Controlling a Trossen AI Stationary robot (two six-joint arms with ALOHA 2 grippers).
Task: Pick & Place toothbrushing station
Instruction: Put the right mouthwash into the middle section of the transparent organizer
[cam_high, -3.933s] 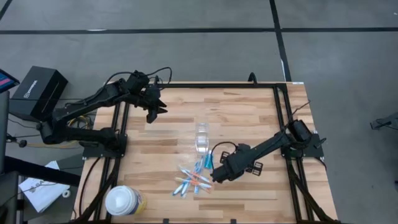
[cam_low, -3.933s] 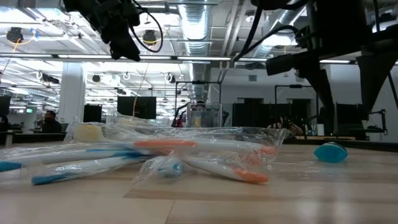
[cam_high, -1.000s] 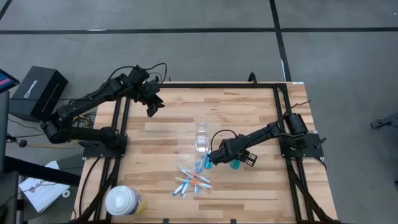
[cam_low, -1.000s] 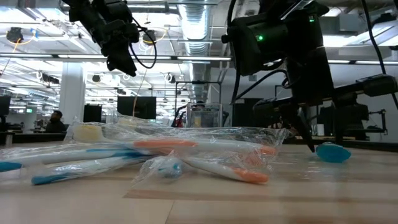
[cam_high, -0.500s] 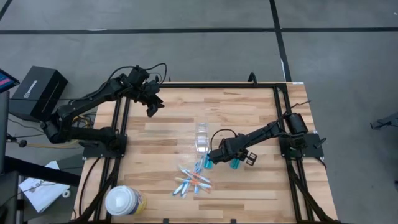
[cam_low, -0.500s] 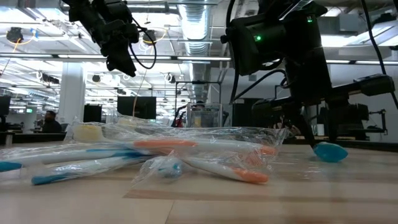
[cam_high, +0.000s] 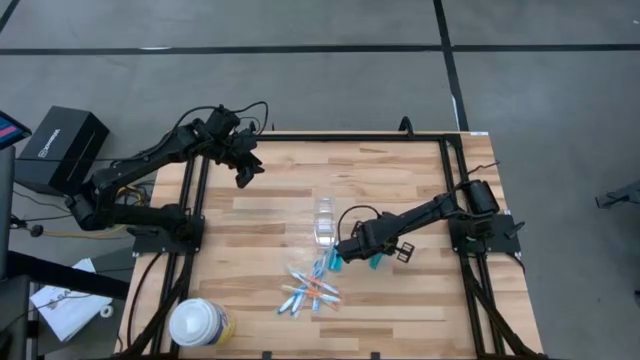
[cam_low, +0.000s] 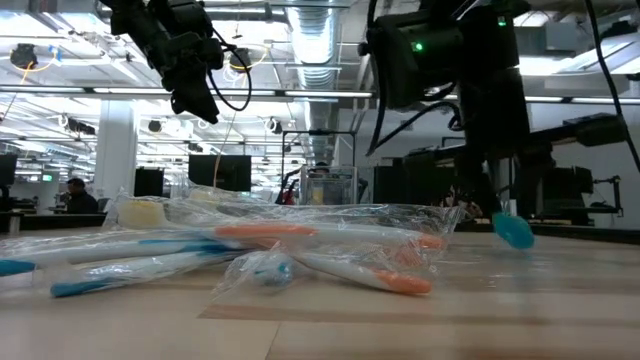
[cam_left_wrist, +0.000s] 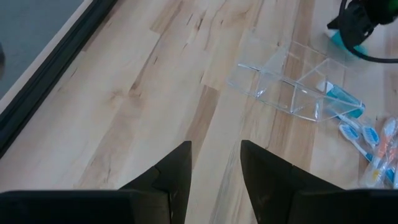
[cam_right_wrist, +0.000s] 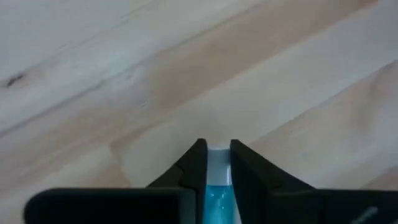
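Note:
A small blue tube (cam_high: 377, 262) is at mid-table, right of centre, with my right gripper (cam_high: 374, 258) shut on it. A second blue tube (cam_high: 333, 260) lies at the near end of the clear plastic tray with open compartments, which lies flat at the table's middle. Several wrapped blue, white and orange toothbrushes (cam_high: 312, 290) lie in a heap near the front edge. My left gripper (cam_high: 243, 180) hovers open above the table's far left, holding nothing. My right gripper pinches the blue tube by its pale flat end (cam_right_wrist: 217, 155) between its two fingers, which point down from above. The tube (cam_low: 513, 230) hangs tilted below the fingers. Its lower end is close to the wood; whether it touches the wood I cannot tell.
A large round white-topped container (cam_high: 198, 322) stands at the near left corner. A black box (cam_high: 65, 148) sits off the table's left side. Bare wood (cam_high: 400, 175) stretches across the far half and along the right side.
My right gripper has taken hold of the blue tube. The tube lay flat on the wood before and now stands tipped up below the fingers, shifted slightly toward the toothbrush heap.

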